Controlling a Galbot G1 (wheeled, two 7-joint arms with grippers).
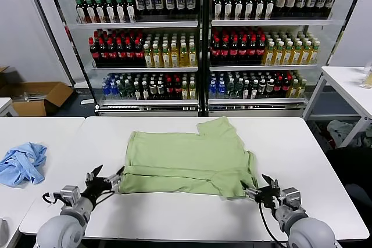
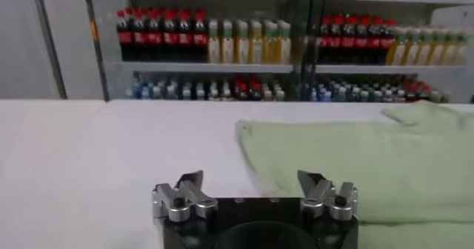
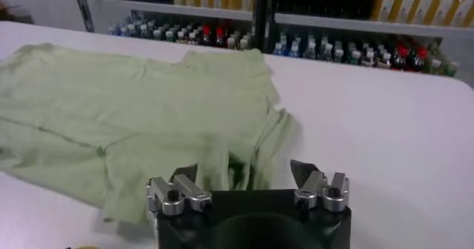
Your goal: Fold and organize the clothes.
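**A:** Start from the head view. Where is the shirt point(image 1: 189, 164)?

**B:** It lies flat on the white counter point(image 1: 174, 216), partly folded, between the two claws. The left claw point(image 1: 108, 179) sits just beside its near left corner, and the right claw point(image 1: 259, 191) just beside its near right corner. Both are spread wide and hold nothing. A light blue garment point(image 1: 22, 164) lies well off to the left claw's outer side, on another counter.

**A:** And the left wrist view?

**B:** The left claw point(image 2: 254, 191) is released, with bare counter point(image 2: 111, 161) between its fingers. The shirt point(image 2: 355, 161) starts just ahead and to one side, its folded edge near.

**A:** Right wrist view?

**B:** The right claw point(image 3: 244, 184) is released too. The shirt point(image 3: 133, 117) reaches right up to it, a rumpled sleeve edge close to its fingers, though I cannot tell if they touch.

**A:** How will it handle?

**B:** Light, soft and limp, I judge; it will sag and crease, and may drag on the counter. Pinching both layers at the near corners seems best.

**A:** Any writing?

**B:** The shelves point(image 1: 197, 24) behind carry bottles, but no label can be read.
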